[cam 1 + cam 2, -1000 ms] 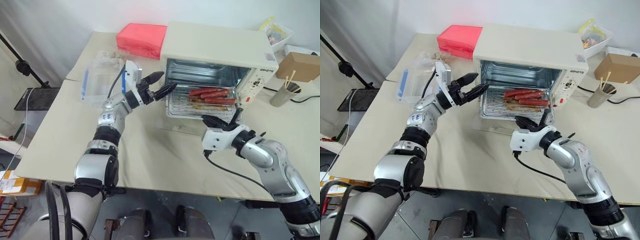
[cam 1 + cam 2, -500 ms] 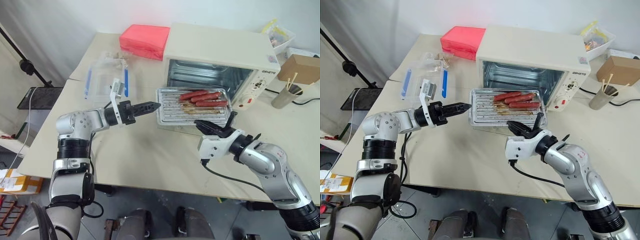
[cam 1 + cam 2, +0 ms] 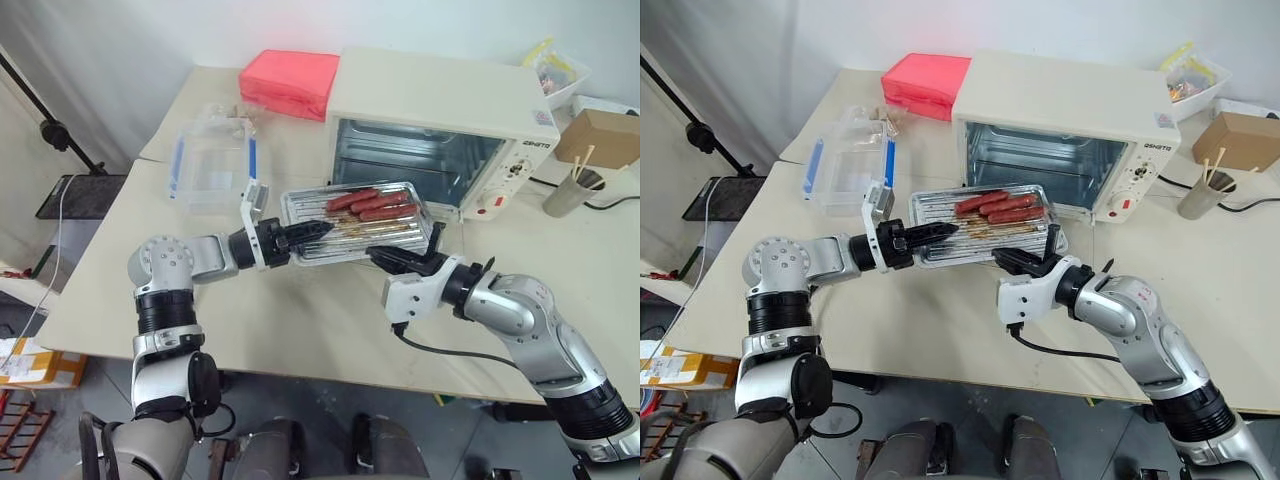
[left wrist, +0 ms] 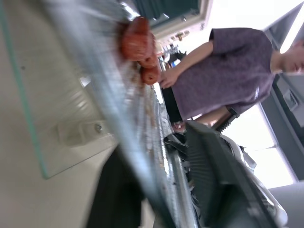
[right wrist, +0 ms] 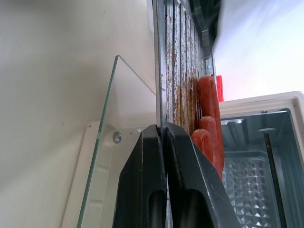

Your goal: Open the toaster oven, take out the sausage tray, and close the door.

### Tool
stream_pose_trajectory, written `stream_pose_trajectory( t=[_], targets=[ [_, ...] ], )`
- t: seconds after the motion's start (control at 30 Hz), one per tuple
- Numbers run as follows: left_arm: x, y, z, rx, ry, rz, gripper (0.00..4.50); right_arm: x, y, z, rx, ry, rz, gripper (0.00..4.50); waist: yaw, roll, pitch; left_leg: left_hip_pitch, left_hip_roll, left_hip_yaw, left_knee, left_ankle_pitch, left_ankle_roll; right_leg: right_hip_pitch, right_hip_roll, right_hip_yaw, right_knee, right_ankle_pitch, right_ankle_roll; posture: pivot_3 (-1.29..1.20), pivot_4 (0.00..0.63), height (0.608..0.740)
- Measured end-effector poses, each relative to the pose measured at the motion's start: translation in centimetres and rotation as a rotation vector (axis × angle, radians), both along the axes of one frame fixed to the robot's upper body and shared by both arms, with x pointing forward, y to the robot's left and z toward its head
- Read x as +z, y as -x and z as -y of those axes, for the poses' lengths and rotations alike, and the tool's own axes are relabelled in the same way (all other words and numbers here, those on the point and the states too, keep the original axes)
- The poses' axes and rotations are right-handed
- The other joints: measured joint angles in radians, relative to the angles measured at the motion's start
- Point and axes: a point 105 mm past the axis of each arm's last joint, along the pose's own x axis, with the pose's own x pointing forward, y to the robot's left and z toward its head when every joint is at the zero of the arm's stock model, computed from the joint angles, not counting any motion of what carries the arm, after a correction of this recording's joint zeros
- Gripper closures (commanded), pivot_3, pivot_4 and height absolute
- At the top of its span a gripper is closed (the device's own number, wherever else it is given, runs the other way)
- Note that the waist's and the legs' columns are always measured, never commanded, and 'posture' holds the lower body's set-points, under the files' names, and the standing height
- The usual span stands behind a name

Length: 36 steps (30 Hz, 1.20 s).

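Note:
The cream-white toaster oven (image 3: 440, 105) stands open at the back of the table. Its glass door (image 5: 102, 156) lies folded down flat in front of it. The silver sausage tray (image 3: 340, 228), carrying three red-brown sausages (image 3: 365, 203), is out of the oven and held above the table and door. My left gripper (image 3: 312, 231) is closing on the tray's left edge. My right gripper (image 3: 380, 256) is shut on its near rim, with the black fingers (image 5: 154, 180) pinching the metal edge (image 5: 161, 85).
A clear plastic box with blue clips (image 3: 212, 160) sits left of the oven, and a pink-red box (image 3: 290, 80) lies behind it. A cardboard box (image 3: 605, 132), a cup of sticks (image 3: 565, 190) and a white container (image 3: 555, 65) stand at right. A person in a purple shirt (image 4: 223, 66) stands beyond.
The tray has come out of the oven toward me and to the left. My left gripper, open a second ago, rolled and is closing on the tray's left edge. The right gripper kept its hold.

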Motion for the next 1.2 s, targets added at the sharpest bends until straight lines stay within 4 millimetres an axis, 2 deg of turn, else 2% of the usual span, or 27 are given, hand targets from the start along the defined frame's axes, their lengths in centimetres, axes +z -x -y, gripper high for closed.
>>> stream_pose_trajectory(
  t=[0.07, 0.17, 0.2, 0.23, 0.37, 0.43, 0.53, 0.6, 0.63, 0.73, 0.77, 0.83, 0.87, 0.93, 1.03, 1.1, 1.2],
  targets=[
    [0.0, 0.1, 0.0, -0.001, 0.029, -0.022, 4.46, 0.0, 0.0, 0.0, 0.000, -0.001, -0.001, 4.50, 0.000, 0.000, 0.000, 0.000, 0.000, 0.000, 0.000, 0.000, 0.000, 0.000, 0.000, 0.000, 0.000, 0.000, 0.000, 0.00, 0.150, 0.740],
    [-0.1, 0.0, 0.0, 0.003, 0.056, -0.070, 4.50, 0.0, 0.0, 0.2, -0.006, -0.036, -0.045, 3.68, 0.001, 0.000, 0.000, 0.000, 0.000, 0.000, 0.000, 0.000, 0.000, 0.000, 0.001, 0.000, 0.000, 0.000, 0.000, 0.00, 0.150, 0.740],
    [0.0, -0.1, -0.2, 0.012, 0.063, -0.073, 4.50, -0.2, 0.0, 0.3, -0.014, -0.046, -0.067, 3.59, 0.001, 0.000, 0.000, 0.000, 0.000, 0.000, 0.000, 0.000, 0.000, 0.000, 0.001, 0.001, 0.000, 0.000, 0.000, 0.00, 0.150, 0.740],
    [0.2, -0.3, -0.5, 0.024, 0.070, -0.085, 4.50, -0.3, 0.0, 0.4, -0.013, -0.051, -0.080, 3.12, 0.000, 0.000, 0.000, 0.000, 0.000, 0.000, 0.000, 0.000, 0.000, 0.000, 0.001, 0.001, 0.000, 0.000, 0.000, 0.00, 0.150, 0.740],
    [0.2, -0.5, -1.5, 0.034, 0.117, -0.145, 4.50, -0.3, 0.6, 1.3, 0.003, -0.074, -0.114, 1.86, 0.000, 0.000, 0.000, 0.001, 0.000, 0.000, 0.000, 0.000, -0.001, 0.000, 0.001, 0.001, 0.000, 0.000, 0.000, 0.00, 0.150, 0.740],
    [0.1, -0.2, -2.6, 0.032, 0.123, -0.158, 4.50, -0.3, 1.0, 2.5, -0.008, -0.105, -0.149, 1.86, 0.000, 0.000, 0.000, 0.001, 0.000, 0.000, 0.000, 0.000, -0.001, 0.000, 0.000, 0.002, 0.000, 0.000, 0.000, 0.00, 0.150, 0.740],
    [-0.8, 0.5, -5.4, 0.058, 0.109, -0.188, 4.50, -0.8, 1.5, 5.3, -0.078, -0.175, -0.224, 1.86, -0.002, 0.000, 0.000, 0.002, 0.001, 0.000, -0.001, -0.001, -0.002, 0.000, -0.001, 0.003, 0.001, 0.000, 0.000, 0.00, 0.150, 0.740],
    [-1.2, 1.0, -6.8, 0.065, 0.122, -0.221, 4.50, -0.9, 1.5, 7.5, -0.137, -0.231, -0.251, 2.28, -0.002, 0.000, 0.000, 0.002, 0.001, 0.000, -0.001, -0.001, -0.002, 0.000, -0.001, 0.004, 0.001, 0.000, 0.000, 0.00, 0.150, 0.740],
    [-1.4, 1.5, -8.0, 0.066, 0.145, -0.241, 4.50, -1.1, 1.6, 9.2, -0.176, -0.269, -0.273, 2.47, -0.002, 0.000, 0.000, 0.003, 0.001, 0.000, -0.001, -0.001, -0.002, 0.000, -0.001, 0.005, 0.001, 0.000, 0.000, 0.00, 0.150, 0.740],
    [-1.9, 2.7, -12.3, 0.151, 0.203, -0.283, 4.50, -2.7, 1.6, 14.9, -0.350, -0.367, -0.359, 3.50, -0.007, 0.000, 0.000, 0.003, 0.001, 0.000, -0.001, -0.001, -0.002, 0.000, -0.001, 0.006, 0.001, 0.000, 0.000, 0.00, 0.150, 0.740],
    [-1.8, 2.9, -12.8, 0.160, 0.223, -0.284, 4.50, -2.9, 1.5, 15.7, -0.374, -0.395, -0.372, 3.72, -0.009, 0.000, 0.000, 0.004, 0.001, 0.001, -0.001, -0.001, -0.002, 0.000, -0.002, 0.006, 0.001, 0.000, 0.000, 0.00, 0.150, 0.740],
    [-1.4, 3.2, -12.9, 0.150, 0.272, -0.272, 4.50, -2.9, 1.2, 16.3, -0.375, -0.425, -0.381, 4.37, -0.008, 0.000, 0.000, 0.004, 0.001, 0.000, 0.000, 0.000, -0.003, 0.001, -0.003, 0.008, 0.001, 0.000, 0.000, 0.00, 0.150, 0.740],
    [-1.5, 3.4, -13.1, 0.156, 0.293, -0.275, 4.50, -2.9, 1.0, 16.5, -0.369, -0.440, -0.390, 4.44, -0.008, 0.000, 0.000, 0.005, 0.001, 0.000, 0.000, 0.000, -0.003, 0.002, -0.003, 0.009, 0.001, 0.000, 0.000, 0.00, 0.150, 0.740],
    [-2.1, 3.7, -13.3, 0.182, 0.318, -0.285, 4.50, -3.4, 0.8, 17.1, -0.381, -0.467, -0.427, 4.44, -0.009, -0.001, 0.000, 0.005, 0.001, 0.000, 0.000, -0.001, -0.003, 0.002, -0.003, 0.010, 0.002, 0.000, 0.000, 0.00, 0.150, 0.740],
    [-3.9, 5.0, -13.3, 0.258, 0.360, -0.285, 4.50, -5.2, 0.5, 18.3, -0.394, -0.495, -0.522, 4.44, -0.019, -0.001, 0.000, 0.007, 0.001, 0.000, -0.001, -0.001, -0.004, 0.002, -0.003, 0.012, 0.002, 0.000, 0.000, 0.00, 0.150, 0.740],
    [-4.6, 5.7, -13.1, 0.341, 0.389, -0.281, 4.50, -6.3, 0.2, 18.2, -0.369, -0.509, -0.595, 4.44, -0.025, -0.001, 0.000, 0.008, 0.001, -0.001, -0.002, -0.001, -0.004, 0.002, -0.003, 0.016, 0.002, 0.000, 0.000, 0.00, 0.150, 0.740],
    [-4.6, 5.9, -12.8, 0.445, 0.410, -0.259, 4.50, -7.4, -0.3, 17.1, -0.308, -0.549, -0.686, 4.44, -0.025, 0.000, 0.000, 0.011, 0.001, 0.001, -0.002, -0.001, -0.005, 0.005, -0.002, 0.017, 0.001, 0.000, 0.000, 0.00, 0.150, 0.740]
  ],
)
